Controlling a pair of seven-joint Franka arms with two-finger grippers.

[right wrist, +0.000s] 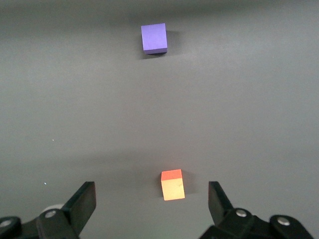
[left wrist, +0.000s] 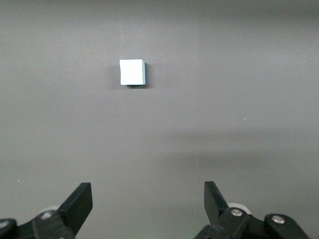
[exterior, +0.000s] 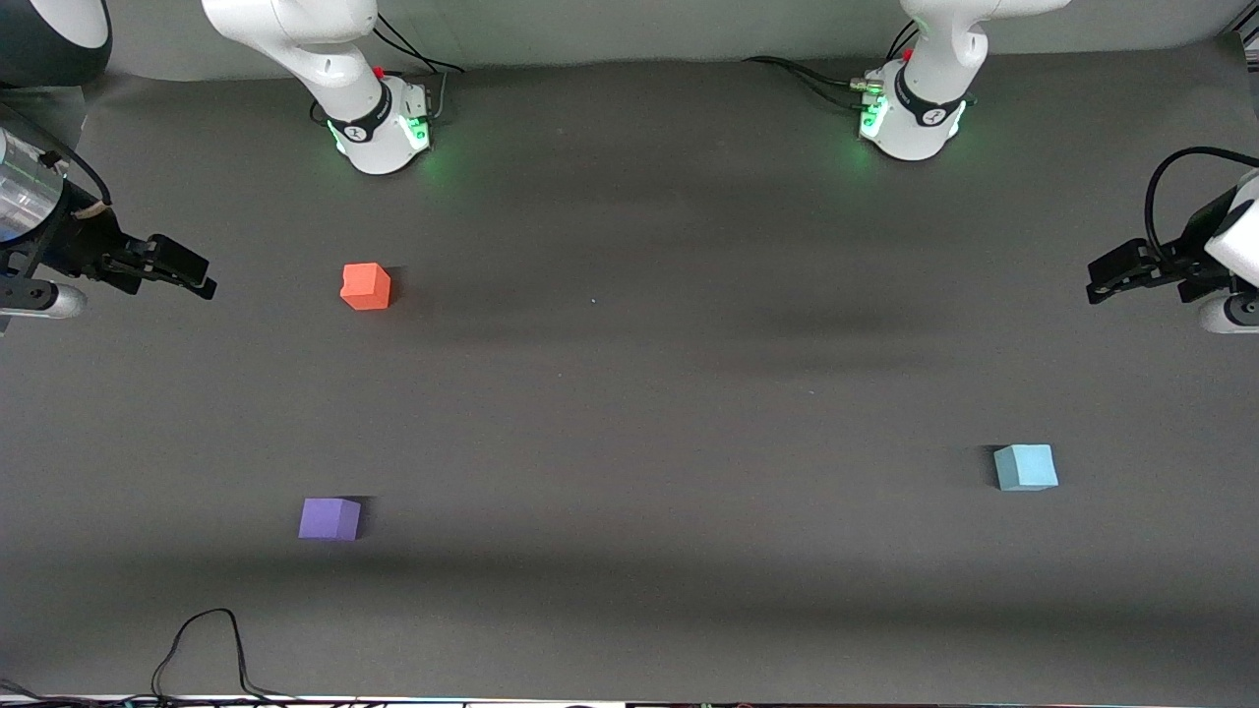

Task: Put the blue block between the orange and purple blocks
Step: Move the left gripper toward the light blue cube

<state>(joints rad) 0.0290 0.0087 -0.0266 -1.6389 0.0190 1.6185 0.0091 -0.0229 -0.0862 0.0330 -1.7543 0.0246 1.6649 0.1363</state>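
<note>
Blue block (exterior: 1025,467) alone toward left arm's end, well apart from orange block (exterior: 366,286) and purple block (exterior: 329,518). Left gripper (exterior: 1107,278) and right gripper (exterior: 194,278) waiting, wide open, empty.

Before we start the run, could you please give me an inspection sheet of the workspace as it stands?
Surface: dark grey table, flat.
Job's things: blue block alone toward the left arm's end; orange block and purple block toward the right arm's end, purple nearer the front camera, gap between them free.
Clutter: nothing seen.
Grippers: left gripper open, holding nothing; right gripper open, holding nothing.
Cables: black cable looping at the table's near edge.
Surroundings: two more white robot arms at the table's far edge.
</note>
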